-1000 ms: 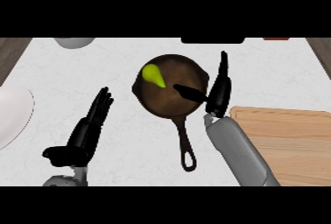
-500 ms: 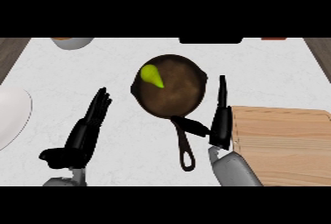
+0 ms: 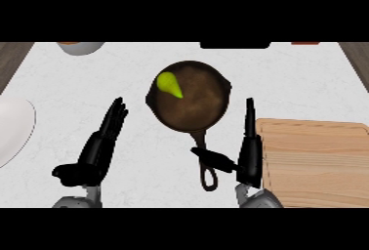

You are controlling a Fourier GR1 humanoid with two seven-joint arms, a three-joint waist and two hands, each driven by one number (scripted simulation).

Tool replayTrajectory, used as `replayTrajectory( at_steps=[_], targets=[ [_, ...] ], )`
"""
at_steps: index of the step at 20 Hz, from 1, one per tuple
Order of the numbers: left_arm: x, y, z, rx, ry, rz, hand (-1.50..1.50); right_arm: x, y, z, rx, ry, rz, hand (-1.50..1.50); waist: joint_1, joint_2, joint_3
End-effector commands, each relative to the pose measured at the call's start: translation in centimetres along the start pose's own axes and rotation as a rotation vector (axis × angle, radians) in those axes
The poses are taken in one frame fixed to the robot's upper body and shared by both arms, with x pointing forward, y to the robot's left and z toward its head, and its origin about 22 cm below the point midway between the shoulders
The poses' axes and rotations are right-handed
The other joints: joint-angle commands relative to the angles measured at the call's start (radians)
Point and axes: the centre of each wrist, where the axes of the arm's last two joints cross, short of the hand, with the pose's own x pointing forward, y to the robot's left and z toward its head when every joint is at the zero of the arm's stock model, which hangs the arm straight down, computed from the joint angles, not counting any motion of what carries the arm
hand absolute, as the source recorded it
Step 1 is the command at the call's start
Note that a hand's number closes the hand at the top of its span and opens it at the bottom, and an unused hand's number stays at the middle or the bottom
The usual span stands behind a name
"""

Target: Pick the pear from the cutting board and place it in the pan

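Since the pear [image 3: 169, 85] rests in the pan [image 3: 196, 107] in the middle of the worktop, the right hand [image 3: 250, 154], straight-fingered and empty like the left hand [image 3: 97, 151], should withdraw clear of the handle [image 3: 199, 140].

A white, faintly mottled stone desk [image 3: 302, 83] is being seen from steeply above. A round white plate [image 3: 13, 129] is being cut off by the left edge, with only part of it showing. A pale grey bowl [image 3: 81, 47] is being cropped at the upper left, a flat black object [image 3: 234, 45] at the upper middle, and a small red object [image 3: 305, 43] at the upper right; what these last two are cannot be told. Brown wood-grained strips [image 3: 10, 58] are being glimpsed beyond the desk's upper corners.
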Motion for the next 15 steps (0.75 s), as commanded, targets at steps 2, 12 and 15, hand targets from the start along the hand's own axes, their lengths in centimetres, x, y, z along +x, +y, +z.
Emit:
replayTrajectory(
  at_steps=[2,12,15],
  targets=[
    [2.2,-1.7,-1.3,0.005,0.0,0.003,0.0,0.8,1.4,0.4,-0.028,0.001,0.015,-1.5,0.002,0.0,0.0],
    [-0.5,1.0,0.1,0.012,0.001,0.009,0.0,0.0,0.4,1.7,-0.032,-0.013,0.118,-1.5,0.0,0.001,0.0],
    [0.2,1.0,1.0,0.016,0.019,-0.004,0.0,-0.1,-0.1,0.9,-0.043,-0.023,0.167,-1.5,0.001,0.0,0.0]
  ],
)
